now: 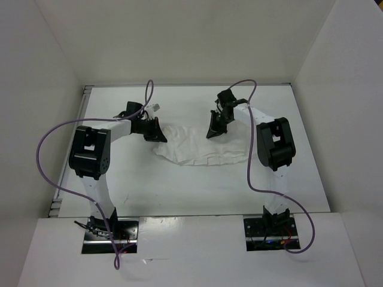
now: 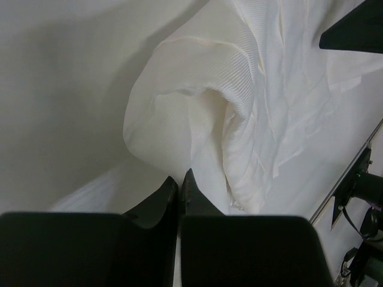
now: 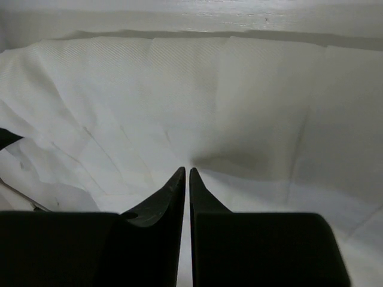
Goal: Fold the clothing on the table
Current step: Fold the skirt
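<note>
My right jaws are shut on nothing above the middle of the clothing, and my left jaws are pinched shut on its left end, mid-frame, likely to lift and fold it down over the bench [image 1: 179,191].

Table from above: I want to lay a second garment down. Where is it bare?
The table is bare in the far strip between the clothing and the back wall, and in the wider near stretch between the clothing and the arm bases. The middle is crowded: left gripper pinches the left end of the clothing and right gripper is shut on nothing above its middle.
</note>
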Robot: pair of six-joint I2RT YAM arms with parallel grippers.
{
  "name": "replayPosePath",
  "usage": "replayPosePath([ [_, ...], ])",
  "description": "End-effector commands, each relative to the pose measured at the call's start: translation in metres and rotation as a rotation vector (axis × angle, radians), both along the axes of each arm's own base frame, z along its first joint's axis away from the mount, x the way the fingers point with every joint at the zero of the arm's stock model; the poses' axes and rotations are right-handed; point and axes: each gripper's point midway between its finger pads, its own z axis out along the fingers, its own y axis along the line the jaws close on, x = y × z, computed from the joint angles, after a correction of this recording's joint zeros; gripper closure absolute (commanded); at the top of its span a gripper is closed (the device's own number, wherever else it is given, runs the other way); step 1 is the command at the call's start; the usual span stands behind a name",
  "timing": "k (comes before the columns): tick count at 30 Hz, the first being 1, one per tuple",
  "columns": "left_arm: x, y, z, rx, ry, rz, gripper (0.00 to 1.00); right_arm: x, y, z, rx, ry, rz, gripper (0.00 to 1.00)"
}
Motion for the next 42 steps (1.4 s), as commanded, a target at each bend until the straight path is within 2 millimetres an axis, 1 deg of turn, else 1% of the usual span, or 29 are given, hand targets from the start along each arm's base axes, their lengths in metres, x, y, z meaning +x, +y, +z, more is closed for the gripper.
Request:
replayPosePath([
  [1, 0.004, 0.007, 0.015, -0.02, -0.038, -0.007, 1.0, 0.017, 0.012, 0.022, 0.055, -0.076, -0.002, 0.89],
  [4, 0.003, -0.002, 0.015, -0.08, -0.024, -0.028, 1.0, 0.013, 0.022, 0.031, 0.121, -0.068, 0.043, 0.87],
  [5, 0.0, -0.001, 0.008, -0.081, 0.005, -0.021, 1.0, 0.008, 0.03, 0.033, 0.146, -0.059, 0.065, 0.85],
  [6, -0.002, -0.007, 0.01, -0.092, -0.002, -0.039, 0.99, 0.002, 0.04, 0.038, 0.187, -0.053, 0.097, 0.85],
  [7, -0.003, -0.008, 0.005, -0.098, 0.013, -0.043, 0.98, -0.007, 0.055, 0.039, 0.201, -0.046, 0.135, 0.84],
  [8, -0.007, -0.014, 0.003, -0.105, 0.024, -0.062, 0.96, -0.015, 0.064, 0.036, 0.21, -0.029, 0.16, 0.84],
  [9, -0.011, -0.02, -0.002, -0.114, 0.041, -0.079, 0.94, -0.016, 0.076, 0.041, 0.227, -0.037, 0.187, 0.83],
  [10, -0.011, -0.021, 0.0, -0.128, 0.034, -0.088, 0.84, -0.027, 0.093, 0.04, 0.235, -0.029, 0.231, 0.83],
  [11, -0.015, -0.024, -0.002, -0.154, 0.06, -0.099, 0.8, -0.032, 0.102, 0.032, 0.24, -0.009, 0.252, 0.83],
  [13, -0.018, -0.027, -0.002, -0.175, 0.073, -0.112, 0.72, -0.034, 0.117, 0.033, 0.254, -0.011, 0.285, 0.83],
  [14, -0.018, -0.027, -0.002, -0.175, 0.073, -0.112, 0.61, -0.033, 0.122, 0.029, 0.256, 0.0, 0.284, 0.83],
  [15, -0.019, -0.027, -0.001, -0.184, 0.074, -0.118, 0.6, -0.039, 0.13, 0.027, 0.268, 0.008, 0.304, 0.83],
  [17, -0.02, -0.028, 0.0, -0.191, 0.075, -0.123, 0.55, -0.043, 0.138, 0.03, 0.289, 0.018, 0.32, 0.83],
  [18, -0.02, -0.028, 0.001, -0.191, 0.075, -0.123, 0.52, -0.043, 0.144, 0.026, 0.296, 0.024, 0.333, 0.83],
  [19, -0.022, -0.028, 0.002, -0.191, 0.075, -0.123, 0.52, -0.043, 0.15, 0.028, 0.299, 0.017, 0.343, 0.83],
  [20, -0.023, -0.029, 0.003, -0.199, 0.077, -0.128, 0.5, -0.041, 0.151, 0.026, 0.3, 0.015, 0.344, 0.83],
  [21, -0.023, -0.029, 0.003, -0.199, 0.077, -0.128, 0.5, -0.042, 0.151, 0.017, 0.293, 0.034, 0.341, 0.83],
  [23, -0.025, -0.028, 0.004, -0.199, 0.077, -0.128, 0.5, -0.039, 0.15, 0.015, 0.282, 0.04, 0.327, 0.83],
  [24, -0.025, -0.028, 0.004, -0.199, 0.077, -0.128, 0.5, -0.04, 0.15, 0.009, 0.277, 0.052, 0.326, 0.83],
  [26, -0.027, -0.028, 0.005, -0.199, 0.077, -0.128, 0.5, -0.038, 0.152, 0.012, 0.281, 0.042, 0.327, 0.83],
  [27, -0.027, -0.028, 0.005, -0.199, 0.077, -0.128, 0.5, -0.038, 0.151, 0.008, 0.278, 0.05, 0.326, 0.83],
  [29, -0.028, -0.028, 0.001, -0.198, 0.086, -0.127, 0.5, -0.038, 0.154, 0.02, 0.298, 0.035, 0.344, 0.83],
  [30, -0.028, -0.028, 0.001, -0.198, 0.086, -0.127, 0.5, -0.037, 0.154, 0.033, 0.307, 0.004, 0.355, 0.83],
  [31, -0.028, -0.028, 0.001, -0.198, 0.086, -0.127, 0.5, -0.036, 0.155, 0.041, 0.312, -0.01, 0.357, 0.83],
  [34, -0.03, -0.031, 0.002, -0.2, 0.094, -0.131, 0.49, -0.035, 0.148, 0.059, 0.316, -0.044, 0.346, 0.83],
  [35, -0.03, -0.031, 0.002, -0.2, 0.094, -0.131, 0.49, -0.032, 0.142, 0.055, 0.312, -0.036, 0.333, 0.83],
  [38, -0.03, -0.031, 0.002, -0.2, 0.094, -0.131, 0.49, -0.026, 0.13, 0.059, 0.305, -0.046, 0.304, 0.83],
  [41, -0.03, -0.031, 0.002, -0.2, 0.094, -0.131, 0.49, -0.026, 0.123, 0.05, 0.288, -0.03, 0.287, 0.83],
  [42, -0.03, -0.031, 0.002, -0.2, 0.094, -0.131, 0.49, -0.025, 0.122, 0.042, 0.276, -0.025, 0.281, 0.83],
])
